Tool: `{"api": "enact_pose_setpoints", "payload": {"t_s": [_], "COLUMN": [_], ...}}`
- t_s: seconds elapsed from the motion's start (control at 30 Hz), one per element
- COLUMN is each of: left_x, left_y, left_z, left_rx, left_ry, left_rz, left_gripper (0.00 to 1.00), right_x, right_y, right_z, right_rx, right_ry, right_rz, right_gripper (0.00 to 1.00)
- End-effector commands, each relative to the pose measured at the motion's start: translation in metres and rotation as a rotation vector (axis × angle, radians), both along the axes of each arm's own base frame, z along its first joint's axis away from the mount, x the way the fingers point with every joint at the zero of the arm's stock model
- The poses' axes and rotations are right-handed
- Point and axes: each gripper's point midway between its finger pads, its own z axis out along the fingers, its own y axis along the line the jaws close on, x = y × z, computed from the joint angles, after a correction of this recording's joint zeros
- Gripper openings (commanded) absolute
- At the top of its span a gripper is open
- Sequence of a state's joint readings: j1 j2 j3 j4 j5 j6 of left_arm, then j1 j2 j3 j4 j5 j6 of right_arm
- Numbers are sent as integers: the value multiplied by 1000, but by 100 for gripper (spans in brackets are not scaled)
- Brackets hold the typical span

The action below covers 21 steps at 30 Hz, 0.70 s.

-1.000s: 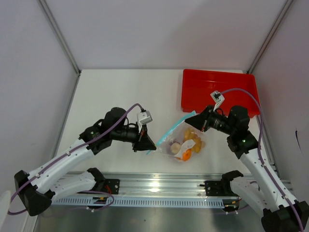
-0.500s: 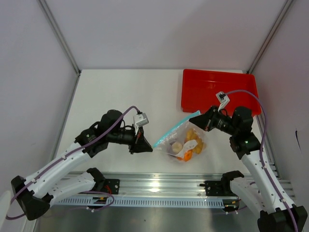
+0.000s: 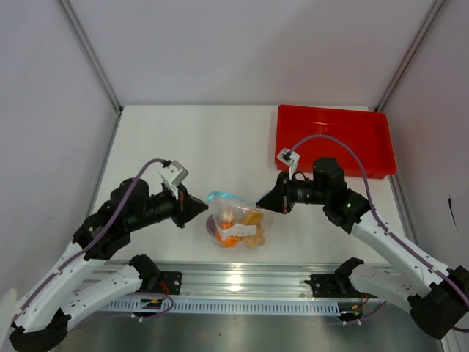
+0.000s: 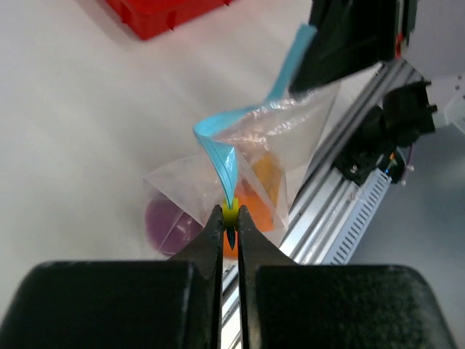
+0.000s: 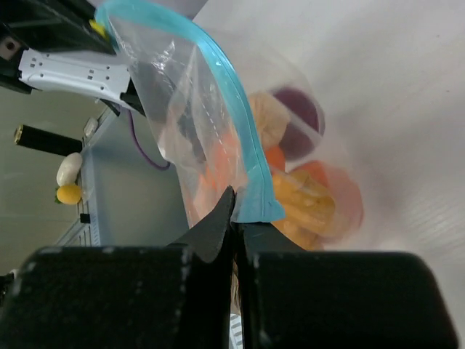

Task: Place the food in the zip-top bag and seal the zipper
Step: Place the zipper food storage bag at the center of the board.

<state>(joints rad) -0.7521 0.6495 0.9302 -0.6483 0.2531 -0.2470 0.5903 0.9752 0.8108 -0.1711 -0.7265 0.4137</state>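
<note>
The clear zip-top bag point(image 3: 236, 226) hangs between my two grippers near the table's front middle. The food is inside it: orange pieces point(image 3: 229, 238), yellow chunks point(image 5: 305, 202) and a purple-grey round piece point(image 4: 168, 222). The light blue zipper point(image 3: 226, 196) bows upward between the grippers. My left gripper point(image 3: 204, 209) is shut on the zipper's left end, at a small yellow slider point(image 4: 230, 215). My right gripper point(image 3: 261, 204) is shut on the zipper's right end point(image 5: 251, 203). The bag's mouth looks partly gaping in the right wrist view.
The red tray point(image 3: 333, 139) stands at the back right, behind the right arm. The aluminium rail point(image 3: 242, 282) runs along the table's near edge just below the bag. White walls close in the table's left, right and back.
Both grippers have carried the bag leftward, from in front of the tray to the front middle. They stand closer together now, and the zipper has bowed into an arc.
</note>
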Motion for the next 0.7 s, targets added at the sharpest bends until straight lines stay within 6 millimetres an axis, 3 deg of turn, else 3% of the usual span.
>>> {"api": "enact_pose_setpoints", "payload": {"t_s": [0.0, 0.1, 0.17, 0.2, 0.27, 0.3, 0.33, 0.37, 0.4, 0.43, 0.47, 0.5, 0.53, 0.6, 0.63, 0.67], "left_x": [24, 38, 44, 46, 57, 63, 77, 81, 89, 100, 113, 122, 135, 157, 166, 174], "left_y": [20, 30, 29, 29, 28, 29, 34, 33, 36, 44, 45, 49, 61, 64, 74, 74], "left_z": [15, -5, -26, -30, -45, -49, -58, -58, -57, -58, -58, -56, -57, -61, -64, -57], "left_rx": [-7, 36, 34, 23, 1, -3, 3, -12, -16, -19, -17, -19, -26, -31, -45, -61], "left_ry": [-15, 27, 57, 73, 146, 174, 212, 239, 246, 249, 235, 226, 227, 251, 293, 318], "left_rz": [206, 317, 340, 349, 379, 396, 437, 441, 459, 499, 515, 536, 580, 598, 634, 620], "left_gripper": [1, 3, 6, 7, 5, 1, 1, 1, 0, 1, 1, 1, 2, 4, 4, 5], "right_x": [5, 22, 33, 42, 63, 75, 83, 95, 105, 119, 129, 146, 161, 179, 201, 212], "right_y": [12, 21, 31, 38, 54, 64, 71, 80, 85, 93, 98, 105, 111, 115, 118, 118], "right_z": [9, -4, -1, -16, -6, -29, -31, -19, -20, -42, -44, -27, -50, -61, -69, -74], "right_rx": [-12, -25, 10, -17, 4, -41, -44, -23, -26, -62, -66, -41, -68, -86, -86, -86], "right_ry": [-53, -17, -13, 30, 16, 70, 78, 58, 63, 109, 122, 100, 143, 194, 212, 226], "right_rz": [-13, -54, -65, -72, -71, -70, -64, -60, -70, -77, -80, -84, -96, -116, -138, -147], "right_gripper": [0, 0, 0, 0, 0, 0, 0, 0, 0, 0, 0, 0, 0, 0, 0, 0]}}
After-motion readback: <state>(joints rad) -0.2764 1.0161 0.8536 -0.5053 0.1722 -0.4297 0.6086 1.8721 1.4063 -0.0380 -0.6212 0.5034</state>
